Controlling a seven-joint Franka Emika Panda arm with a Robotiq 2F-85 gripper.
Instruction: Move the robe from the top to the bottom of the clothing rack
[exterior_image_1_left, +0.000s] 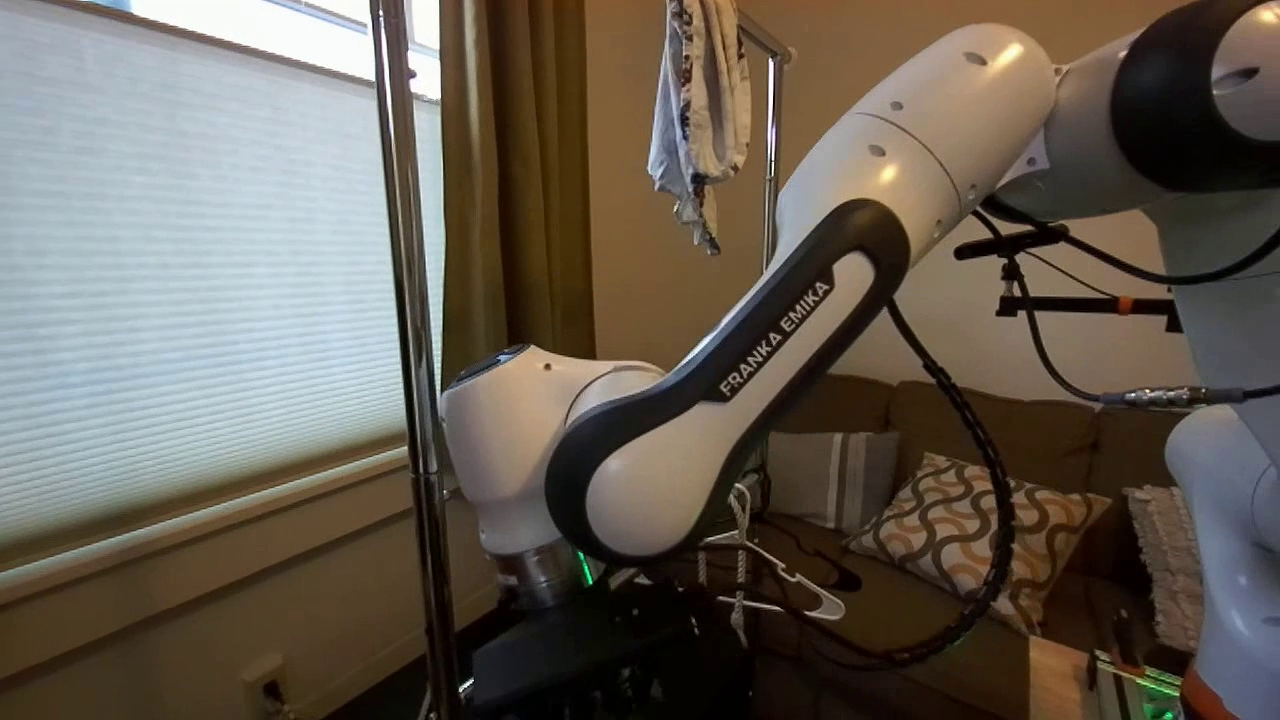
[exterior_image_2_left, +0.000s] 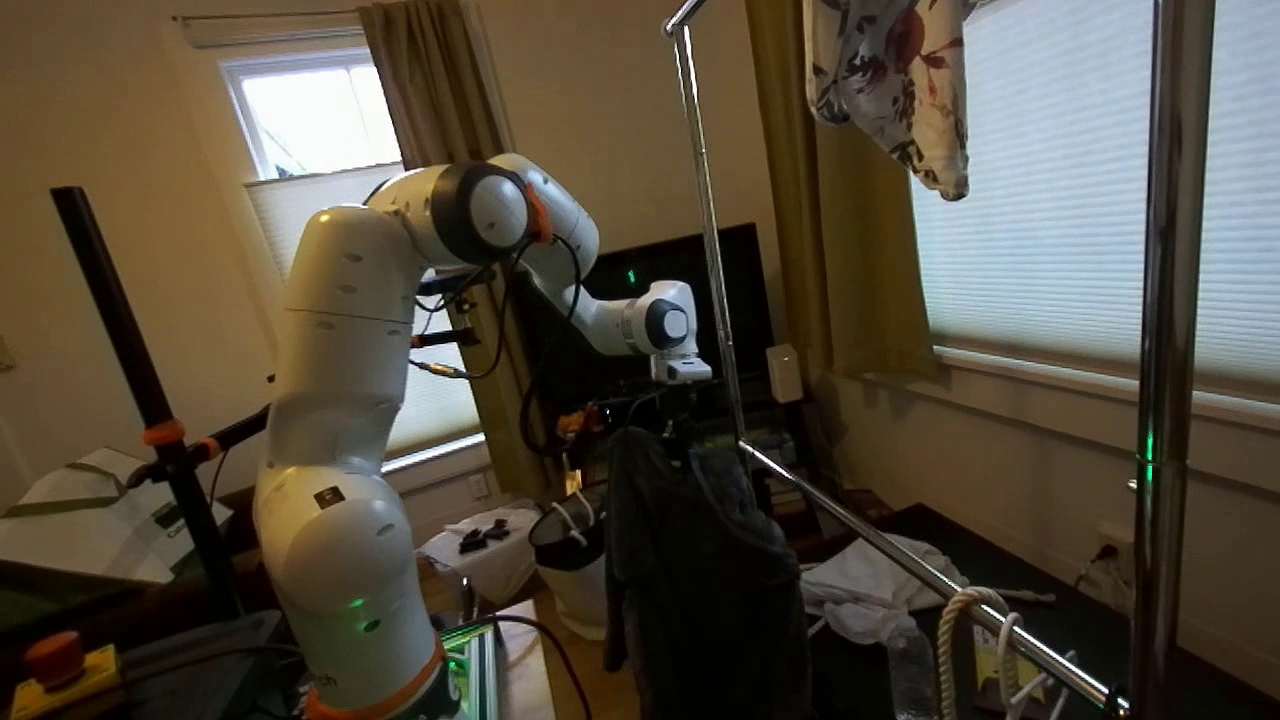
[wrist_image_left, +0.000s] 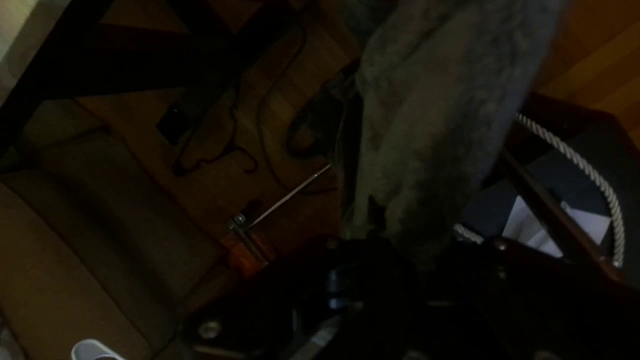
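Black jointed gripper (wrist_image_left: 412, 250): nearest the wrist camera, with the long, dark grey-blue terry robe (wrist_image_left: 435, 115) running in between its two sides; I judge that I am pinching that cloth. Whether a hanger is inside, I cannot tell.
Tall clothing rack of thin shiny metal poles (exterior_image_2_left: 1172, 300): in an exterior view the robe hangs in heavy folds below my white rounded wrist (exterior_image_2_left: 668, 325), beside the rack's far post.
Straight shiny lower bar (exterior_image_2_left: 850, 516): likely my goal; robe touching it or not is unclear. I should hold the robe's top above it, cross slowly against swing, and loosen only once the bar takes the weight.
Pale twisted rope (exterior_image_2_left: 945, 650): at the bar's near end; best avoided.
Light floral-print garment (exterior_image_1_left: 705, 110): in an exterior view it hangs high, so I would work low; shadow hides my grip there.
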